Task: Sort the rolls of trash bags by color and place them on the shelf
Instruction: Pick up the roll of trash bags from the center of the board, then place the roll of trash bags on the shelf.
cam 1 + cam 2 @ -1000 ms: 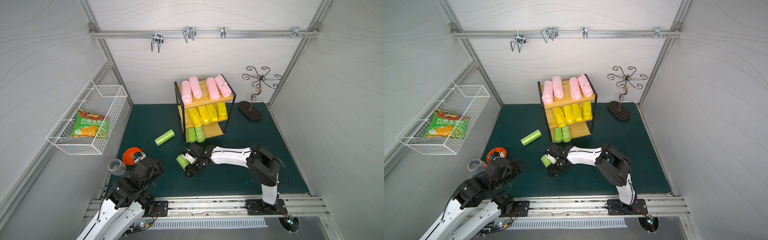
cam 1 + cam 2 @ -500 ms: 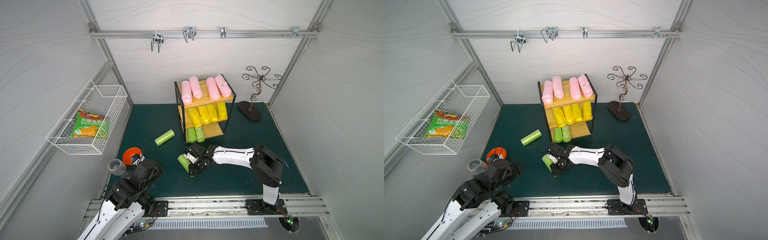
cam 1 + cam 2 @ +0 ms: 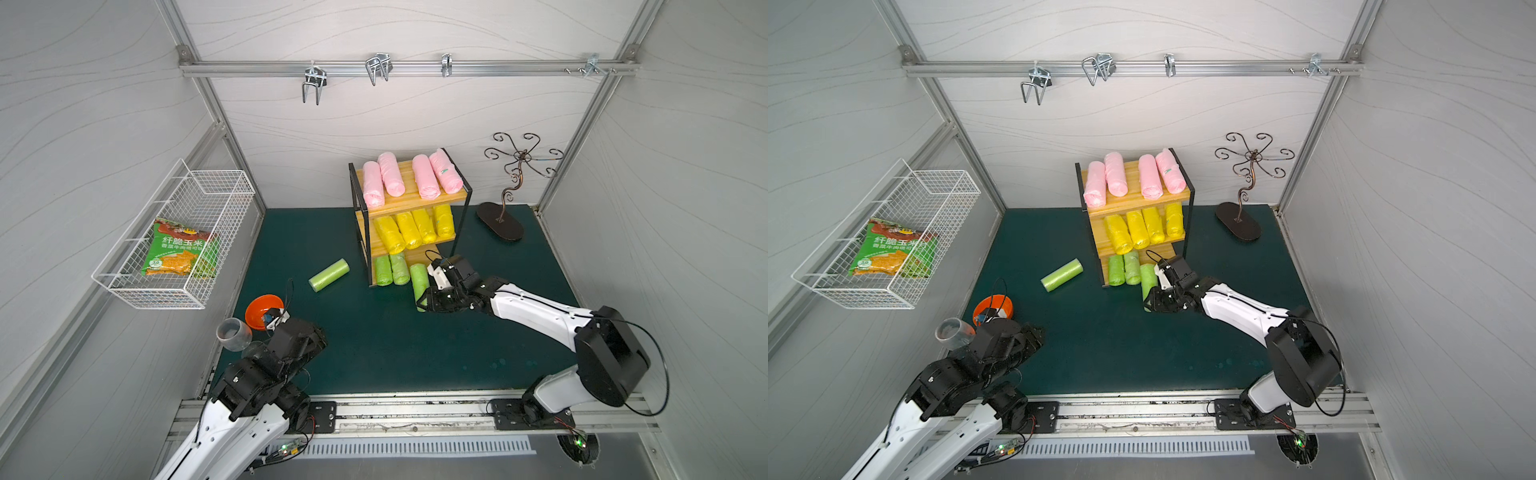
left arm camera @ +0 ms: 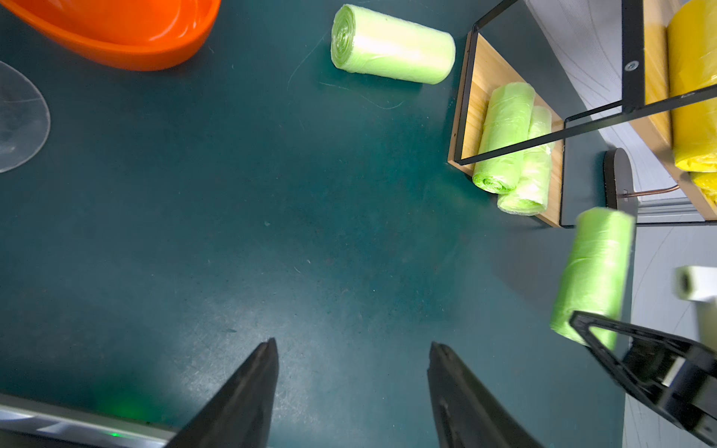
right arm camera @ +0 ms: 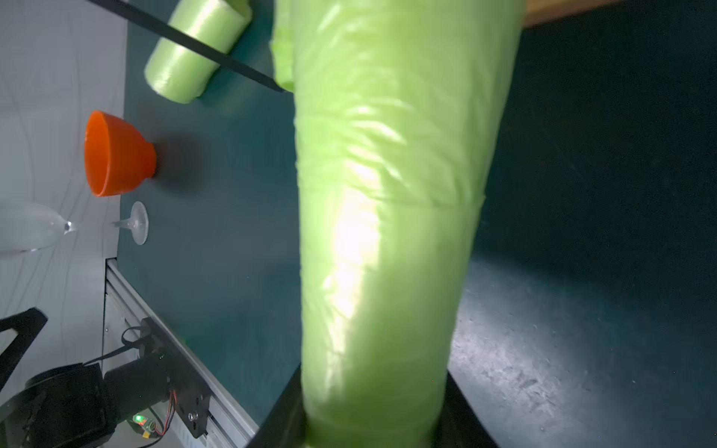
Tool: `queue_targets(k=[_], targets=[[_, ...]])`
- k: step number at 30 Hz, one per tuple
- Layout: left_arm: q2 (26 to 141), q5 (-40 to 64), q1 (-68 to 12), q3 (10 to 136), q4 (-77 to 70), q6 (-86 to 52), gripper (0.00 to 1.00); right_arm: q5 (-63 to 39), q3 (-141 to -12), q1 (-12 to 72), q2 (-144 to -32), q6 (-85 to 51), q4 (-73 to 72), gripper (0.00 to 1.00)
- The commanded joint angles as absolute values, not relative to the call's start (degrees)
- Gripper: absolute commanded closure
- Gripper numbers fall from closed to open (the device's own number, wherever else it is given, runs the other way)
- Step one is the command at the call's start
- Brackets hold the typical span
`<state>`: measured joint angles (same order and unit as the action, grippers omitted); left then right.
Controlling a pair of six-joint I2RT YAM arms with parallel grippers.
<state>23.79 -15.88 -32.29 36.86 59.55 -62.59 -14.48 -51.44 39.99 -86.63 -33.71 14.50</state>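
The shelf (image 3: pixel 408 188) stands at the back of the green mat. Its top tier holds several pink rolls (image 3: pixel 390 179), its middle tier several yellow rolls (image 3: pixel 411 227), and its bottom tier two light green rolls (image 3: pixel 391 269). My right gripper (image 5: pixel 372 426) is shut on the near end of another green roll (image 3: pixel 419 277) (image 5: pixel 388 194). That roll points at the bottom tier, right beside the two green ones. One more green roll (image 3: pixel 329 274) (image 4: pixel 392 44) lies loose on the mat left of the shelf. My left gripper (image 4: pixel 351 349) hangs open and empty over bare mat at the front left.
An orange bowl (image 3: pixel 264 311) and a clear glass (image 3: pixel 233 333) sit at the mat's left edge, by my left arm (image 3: pixel 291 345). A white wire basket (image 3: pixel 208 195) on the left wall holds a snack bag. A dark metal hook stand (image 3: pixel 500 220) is right of the shelf.
My right gripper has closed on the green roll, carried it from mid-mat to the shelf's bottom tier and turned it in line with the rolls there. The left arm barely moved.
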Motion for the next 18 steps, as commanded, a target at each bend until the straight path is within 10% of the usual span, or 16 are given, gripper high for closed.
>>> queue_targets(k=[1,18], targets=[[23.9,-16.2,-31.9,37.0,57.6,-62.0,0.33,-18.8,-50.1,37.6,-89.3,-37.9,7.3,1.00],[23.3,-16.9,-31.9,36.5,58.9,-61.5,0.33,-25.9,-59.5,30.5,-104.7,-41.1,-1.1,1.00]])
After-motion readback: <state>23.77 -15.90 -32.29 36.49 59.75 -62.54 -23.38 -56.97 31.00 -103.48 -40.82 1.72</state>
